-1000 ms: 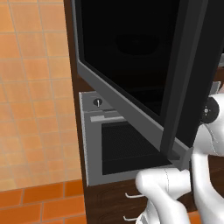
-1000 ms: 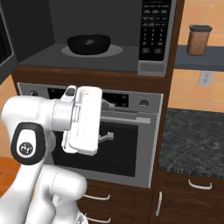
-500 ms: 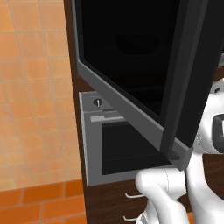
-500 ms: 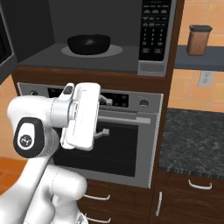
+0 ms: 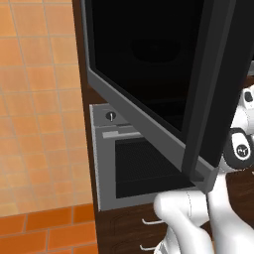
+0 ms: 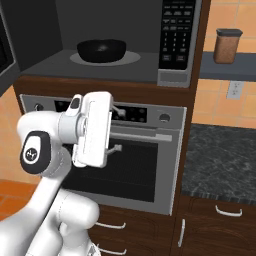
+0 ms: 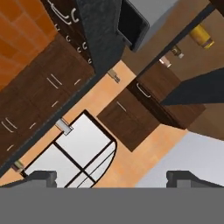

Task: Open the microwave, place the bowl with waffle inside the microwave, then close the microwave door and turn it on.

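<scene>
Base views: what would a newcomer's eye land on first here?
The microwave door swung wide open, its black glass looming across the left base view. Then, in the right base view, the dark bowl already sitting inside the microwave, left of the keypad. Below it, the white arm folds in front of the silver oven.

Glossy black glass on the microwave door (image 5: pixel 149 74), matt grey frame around it. Matt dark bowl with waffle (image 6: pixel 101 50) on a pale smooth turntable (image 6: pixel 130 58). Brushed-looking silver metal on the oven (image 6: pixel 165 165) front, speckled dark stone countertop (image 6: pixel 220 160) at 3 o'clock, dark wood drawers (image 6: pixel 220 225) below, smooth orange tile wall (image 5: pixel 34 124).
</scene>
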